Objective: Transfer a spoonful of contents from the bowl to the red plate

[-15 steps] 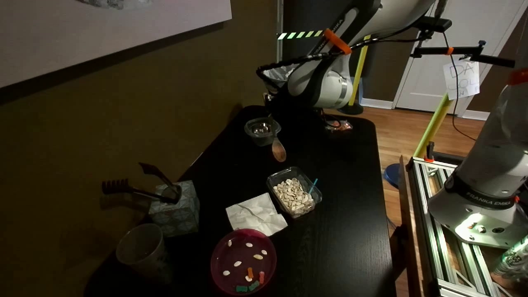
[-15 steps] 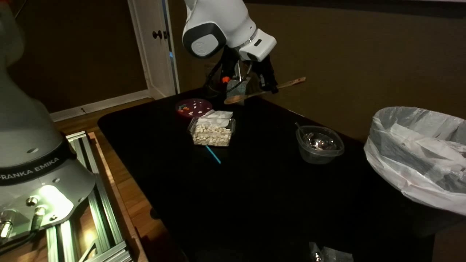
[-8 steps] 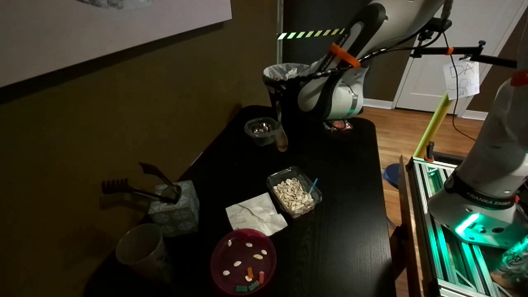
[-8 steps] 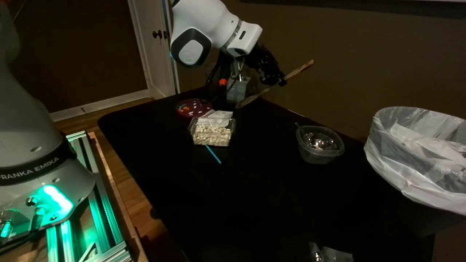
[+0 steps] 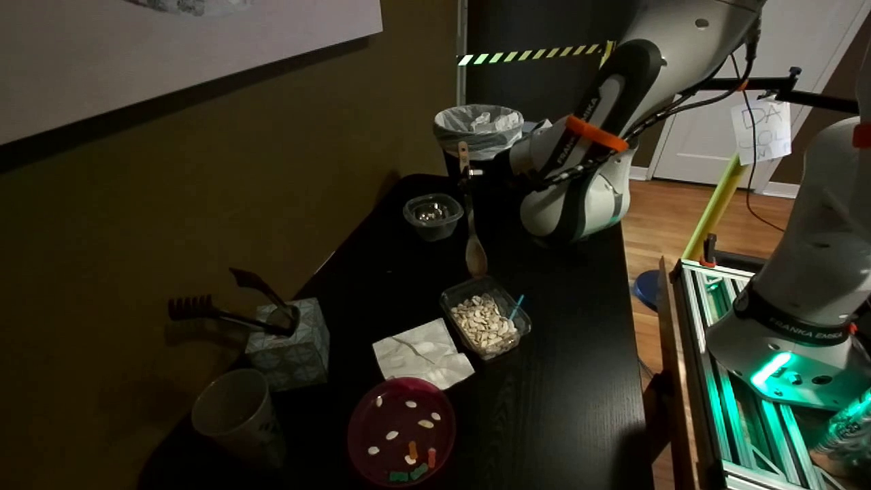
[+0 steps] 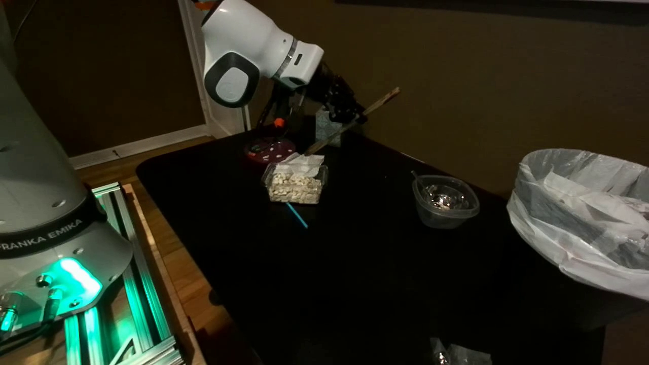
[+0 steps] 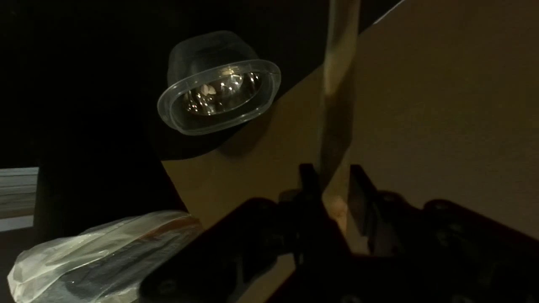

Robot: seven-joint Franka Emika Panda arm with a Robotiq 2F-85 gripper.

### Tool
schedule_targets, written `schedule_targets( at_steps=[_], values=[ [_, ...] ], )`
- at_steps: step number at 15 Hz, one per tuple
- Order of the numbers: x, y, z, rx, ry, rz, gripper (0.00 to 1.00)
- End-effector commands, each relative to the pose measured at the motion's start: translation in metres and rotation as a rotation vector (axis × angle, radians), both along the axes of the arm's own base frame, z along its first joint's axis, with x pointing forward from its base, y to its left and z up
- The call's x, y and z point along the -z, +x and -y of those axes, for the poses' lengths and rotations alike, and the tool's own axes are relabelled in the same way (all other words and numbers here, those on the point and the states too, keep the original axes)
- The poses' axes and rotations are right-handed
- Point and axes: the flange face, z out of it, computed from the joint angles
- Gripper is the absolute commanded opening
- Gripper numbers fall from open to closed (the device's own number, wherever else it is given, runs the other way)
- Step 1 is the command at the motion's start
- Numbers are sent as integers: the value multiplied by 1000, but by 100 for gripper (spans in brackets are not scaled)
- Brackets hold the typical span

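My gripper [image 7: 332, 168] is shut on the handle of a wooden spoon [image 7: 339, 63]. In an exterior view the spoon [image 6: 375, 105] slants down in the air, its scoop lower than the handle end. Its scoop shows close to the far rim of the clear glass bowl [image 5: 502, 297], and I see no pieces on it. Pale contents [image 5: 484, 327] fill much of that bowl. Beyond a napkin lies the red plate [image 5: 366, 423], bearing several white pieces and a few coloured ones. Black fingers partly cover the handle in the wrist view.
A white napkin [image 5: 415, 347] lies between bowl and plate. A clear container [image 5: 433, 235] with a shiny bowl inside stands near the wall, before a lined bin [image 5: 469, 136]. A tissue box [image 5: 289, 361] with black utensils and a cup [image 5: 231, 422] line the wall. A blue stick [image 6: 297, 215] touches the glass bowl.
The arm has carried the spoon toward the glass bowl, and the spoon now tilts more steeply, scoop down. The light on the robot's base went from white to green. Bowl and plate stayed put.
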Motion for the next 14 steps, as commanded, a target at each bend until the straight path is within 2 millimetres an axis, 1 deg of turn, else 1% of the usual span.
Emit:
schedule_targets(
  at_steps=[1,5,7,10,14],
  values=[
    [13,-7,-22,-3,-18,59,6],
    [34,-12,-39,-37,-62,57,6],
    [49,-12,-45,-61,-71,45,6],
    [66,-6,-54,-103,-81,30,6],
    [78,10,-59,-148,-125,69,6]
  ],
)
